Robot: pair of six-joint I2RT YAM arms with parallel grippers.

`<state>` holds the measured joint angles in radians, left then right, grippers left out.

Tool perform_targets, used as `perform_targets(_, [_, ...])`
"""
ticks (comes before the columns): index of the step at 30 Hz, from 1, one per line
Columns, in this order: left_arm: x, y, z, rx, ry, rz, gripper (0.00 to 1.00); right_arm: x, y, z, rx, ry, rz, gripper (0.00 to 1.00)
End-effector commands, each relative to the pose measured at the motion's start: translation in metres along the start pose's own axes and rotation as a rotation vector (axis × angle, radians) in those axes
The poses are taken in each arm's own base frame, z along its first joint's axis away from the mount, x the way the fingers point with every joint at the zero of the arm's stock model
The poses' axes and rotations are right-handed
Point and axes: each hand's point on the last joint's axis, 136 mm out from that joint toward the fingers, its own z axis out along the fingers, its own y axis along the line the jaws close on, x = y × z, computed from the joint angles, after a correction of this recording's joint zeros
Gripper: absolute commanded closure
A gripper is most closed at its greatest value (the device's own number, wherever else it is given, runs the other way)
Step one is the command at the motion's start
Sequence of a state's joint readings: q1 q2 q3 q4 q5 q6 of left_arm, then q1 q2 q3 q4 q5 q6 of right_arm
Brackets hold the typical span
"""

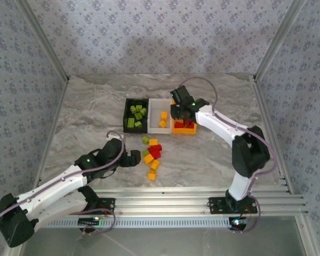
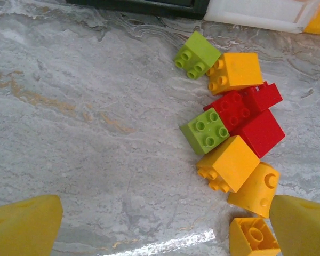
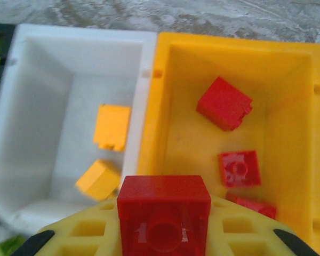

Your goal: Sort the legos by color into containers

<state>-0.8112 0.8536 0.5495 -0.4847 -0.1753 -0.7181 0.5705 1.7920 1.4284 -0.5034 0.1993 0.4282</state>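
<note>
My right gripper (image 1: 182, 113) hangs over the orange container (image 1: 184, 129) and is shut on a red lego (image 3: 164, 213), held between its yellow fingers (image 3: 85, 232). The orange container (image 3: 165, 106) holds three red legos (image 3: 224, 103). Two orange-yellow legos (image 3: 112, 127) lie in the white container (image 3: 42, 106), and several green ones lie in the black container (image 1: 132, 114). A loose pile of legos (image 1: 152, 154) lies on the table. My left gripper (image 1: 134, 158) stands open just left of it, its fingers (image 2: 21, 226) wide apart over bare table.
In the left wrist view the pile has two green legos (image 2: 205, 129), three red ones (image 2: 261, 133) and several orange-yellow ones (image 2: 228, 162), packed tightly. The marble tabletop (image 1: 85, 122) is walled by patterned panels, with a metal rail along its near edge.
</note>
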Motion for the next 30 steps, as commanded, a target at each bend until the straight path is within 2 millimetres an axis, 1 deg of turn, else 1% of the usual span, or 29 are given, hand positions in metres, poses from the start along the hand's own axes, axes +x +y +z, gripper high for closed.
perform_targets(1, [-0.011, -0.015, -0.004, 0.051, -0.011, 0.024, 0.01, -0.007, -0.02, 0.018, 0.088, 0.034, 0.012, 0.74])
perform_targets(3, [-0.008, -0.02, -0.002, 0.065, 0.006, 0.038, 0.01, -0.011, -0.026, 0.027, 0.102, 0.043, 0.035, 0.72])
perform_targets(5, [-0.003, -0.025, 0.002, 0.073, 0.03, 0.066, 0.01, -0.013, -0.028, 0.035, 0.099, 0.052, 0.054, 0.66])
perform_targets(6, [-0.002, -0.027, 0.003, 0.073, 0.035, 0.075, 0.01, -0.013, -0.027, 0.038, 0.092, 0.056, 0.06, 0.61])
perform_targets(8, [0.003, -0.034, 0.006, 0.078, 0.056, 0.109, 0.01, -0.017, -0.024, 0.038, 0.066, 0.046, 0.068, 0.43])
perform_targets(10, [0.007, -0.04, 0.009, 0.083, 0.072, 0.14, 0.01, -0.025, -0.022, 0.031, 0.052, 0.015, 0.079, 0.34])
perform_targets(11, [0.011, -0.044, 0.01, 0.086, 0.083, 0.16, 0.01, -0.029, -0.02, 0.026, 0.043, -0.006, 0.082, 0.31])
perform_targets(13, [0.017, -0.05, 0.013, 0.091, 0.108, 0.196, 0.01, -0.033, -0.019, 0.013, 0.025, -0.036, 0.088, 0.29])
perform_targets(15, [0.025, -0.055, 0.016, 0.087, 0.134, 0.228, 0.01, -0.03, -0.015, 0.0, -0.007, -0.054, 0.093, 0.29])
perform_targets(18, [0.041, -0.062, 0.023, 0.085, 0.18, 0.279, 0.01, -0.015, -0.008, -0.018, -0.036, -0.07, 0.076, 0.29])
perform_targets(22, [0.059, -0.075, 0.035, 0.081, 0.238, 0.351, 0.04, 0.015, -0.007, -0.034, -0.048, -0.073, 0.066, 0.28])
perform_targets(23, [0.062, -0.079, 0.038, 0.078, 0.251, 0.375, 0.06, 0.02, -0.008, -0.039, -0.055, -0.075, 0.072, 0.28])
perform_targets(24, [0.065, -0.082, 0.04, 0.073, 0.264, 0.393, 0.07, 0.031, -0.013, -0.039, -0.05, -0.063, 0.075, 0.28])
perform_targets(25, [0.068, -0.084, 0.043, 0.066, 0.279, 0.411, 0.09, 0.037, -0.016, -0.043, -0.051, -0.064, 0.08, 0.28])
perform_targets(30, [0.089, -0.086, 0.055, 0.03, 0.372, 0.486, 0.16, 0.05, -0.033, -0.068, -0.044, -0.095, 0.102, 0.28])
